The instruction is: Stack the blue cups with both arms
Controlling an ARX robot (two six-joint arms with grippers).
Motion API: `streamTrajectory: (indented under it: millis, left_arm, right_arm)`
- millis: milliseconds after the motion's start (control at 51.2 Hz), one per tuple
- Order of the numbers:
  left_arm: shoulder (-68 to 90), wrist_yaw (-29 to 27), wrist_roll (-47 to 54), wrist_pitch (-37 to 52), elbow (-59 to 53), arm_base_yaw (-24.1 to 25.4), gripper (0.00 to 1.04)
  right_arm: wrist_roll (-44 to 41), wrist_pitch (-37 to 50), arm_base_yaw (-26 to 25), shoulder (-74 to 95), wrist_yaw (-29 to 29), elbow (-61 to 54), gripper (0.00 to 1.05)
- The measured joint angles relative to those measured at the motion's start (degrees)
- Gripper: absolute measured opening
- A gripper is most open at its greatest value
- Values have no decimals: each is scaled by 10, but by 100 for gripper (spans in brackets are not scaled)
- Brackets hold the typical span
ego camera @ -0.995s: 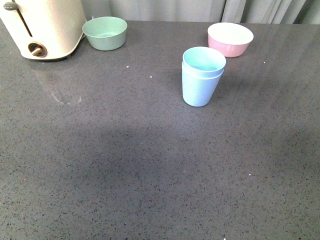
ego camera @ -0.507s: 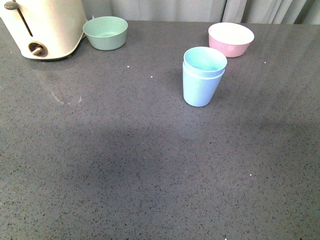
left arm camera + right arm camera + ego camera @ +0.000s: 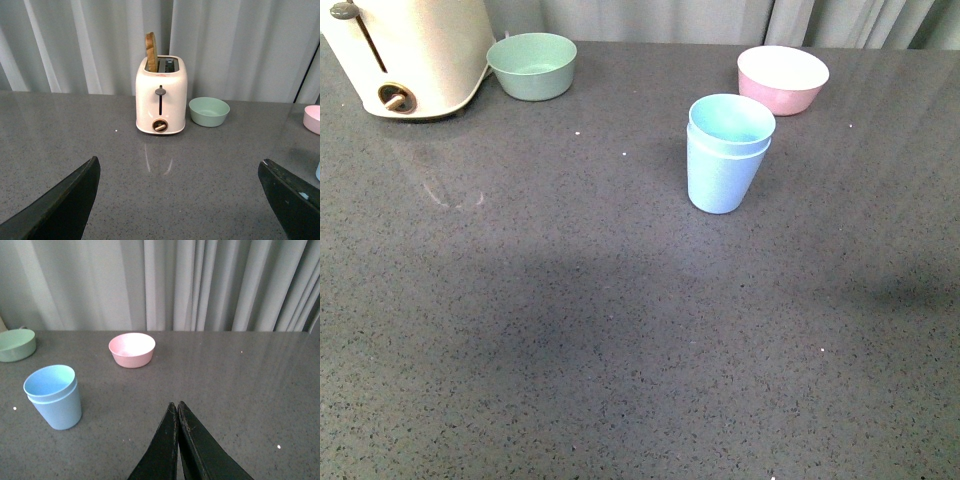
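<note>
Blue cups [image 3: 728,152] nested, one inside other, upright mid-counter, just in front of pink bowl [image 3: 782,78]; stack looks done. Nothing grips them. Right gripper [image 3: 177,412] pressed together, empty, well apart. Left gripper [image 3: 180,190] spread wide, facing toaster [image 3: 161,95], green bowl [image 3: 209,111].

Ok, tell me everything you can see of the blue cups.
The blue cups are two pale sky-blue, matte, handleless tapered tumblers, one nested inside the other, so only the inner cup's rim shows above the outer's. The inner one sits slightly tilted. The stack stands upright on the grey speckled countertop, in front of the pink bowl and apart from it. Nothing shows inside, and no gripper touches them. The right wrist view shows the same stack.
</note>
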Motion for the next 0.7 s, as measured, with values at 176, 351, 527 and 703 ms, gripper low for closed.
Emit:
streamTrajectory:
  millis: [176, 351, 527, 703]
  left_arm:
    - [0, 0, 0, 0, 0, 0, 96]
    - [0, 0, 0, 0, 0, 0, 96]
    - [0, 0, 0, 0, 0, 0, 96]
    - [0, 0, 0, 0, 0, 0, 96]
  right_arm:
    - [0, -64, 0, -73, 0, -7, 2]
    - [0, -116, 0, -128, 0, -7, 2]
    - [0, -160, 0, -176, 0, -8, 2]
    - [0, -204, 0, -221, 0, -8, 2]
